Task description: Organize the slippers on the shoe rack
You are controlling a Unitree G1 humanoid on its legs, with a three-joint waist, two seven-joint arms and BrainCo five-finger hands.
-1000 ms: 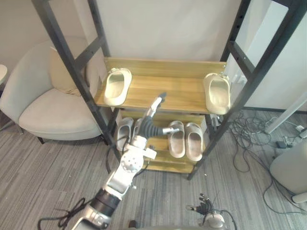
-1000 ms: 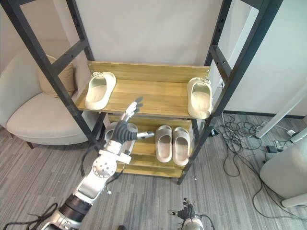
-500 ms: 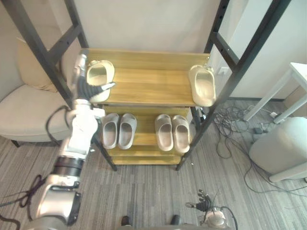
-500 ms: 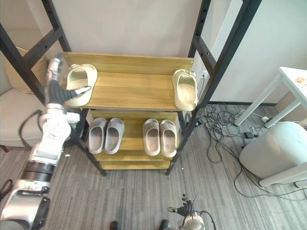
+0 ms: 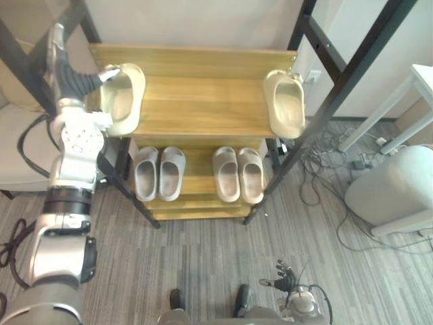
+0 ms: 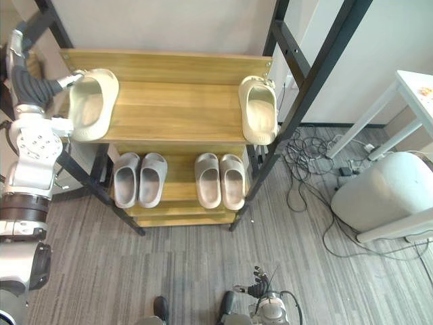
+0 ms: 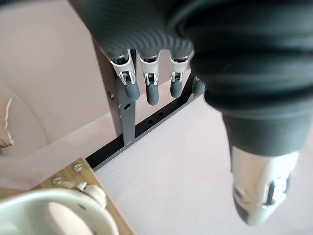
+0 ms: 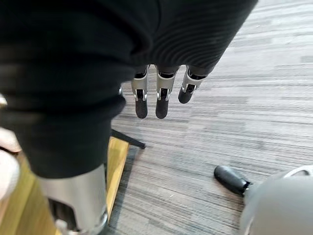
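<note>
The wooden top shelf (image 5: 203,101) of the black-framed shoe rack carries two cream slippers. One cream slipper (image 5: 123,98) lies at its left end and the other cream slipper (image 5: 285,105) at its right end, far apart. My left hand (image 5: 69,73) is raised just left of the left slipper and is open, fingers straight up. Its thumb points at the slipper's rim; I cannot tell if it touches. The left wrist view shows that slipper's toe (image 7: 54,215) below the straight fingers (image 7: 149,85). My right hand (image 8: 156,98) hangs open over the floor, holding nothing.
Two grey pairs, a left pair (image 5: 159,172) and a right pair (image 5: 238,174), stand on the lower shelf. A beige armchair (image 5: 13,128) is left of the rack. Cables (image 5: 325,162), a white rounded object (image 5: 392,196) and a white table (image 5: 423,81) are on the right.
The camera has shifted. My left arm swung from in front of the lower shelf up to the top shelf's left end, beside the left cream slipper. The slippers have not moved.
</note>
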